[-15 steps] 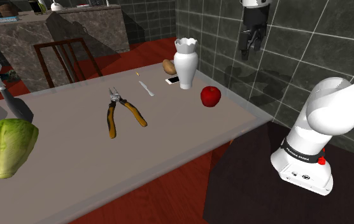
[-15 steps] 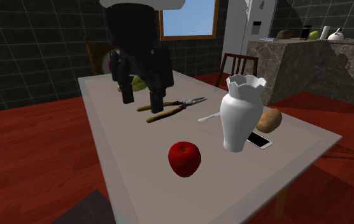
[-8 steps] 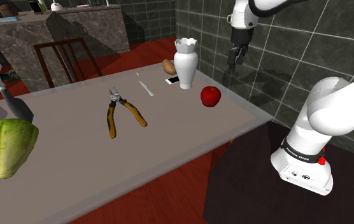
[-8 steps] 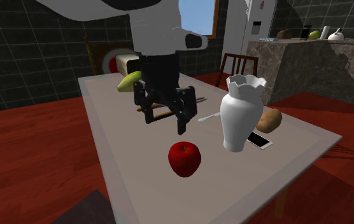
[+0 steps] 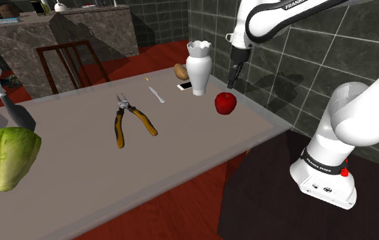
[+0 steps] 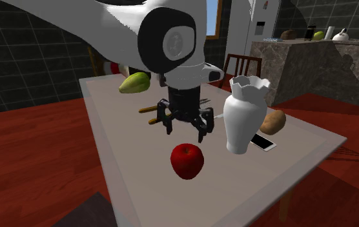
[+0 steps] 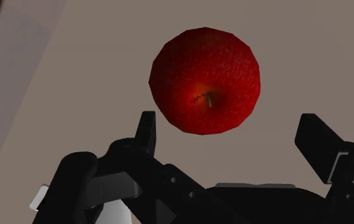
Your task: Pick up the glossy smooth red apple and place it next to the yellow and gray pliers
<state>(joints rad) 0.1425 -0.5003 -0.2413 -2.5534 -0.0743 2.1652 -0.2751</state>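
The jaws hang spread and empty just above the red apple [image 7: 204,79] — centre its stem between them, sink straight down, then close at its middle.

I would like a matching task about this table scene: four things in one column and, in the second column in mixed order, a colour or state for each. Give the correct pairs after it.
Column one:
1. apple
2. pliers
3. vase
4. pincer

Column two:
a. white, standing upright
b. open, hovering just above the fruit
c. red, resting unheld on the table
d. lying flat, handles spread apart

Pairs: 1-c, 2-d, 3-a, 4-b.
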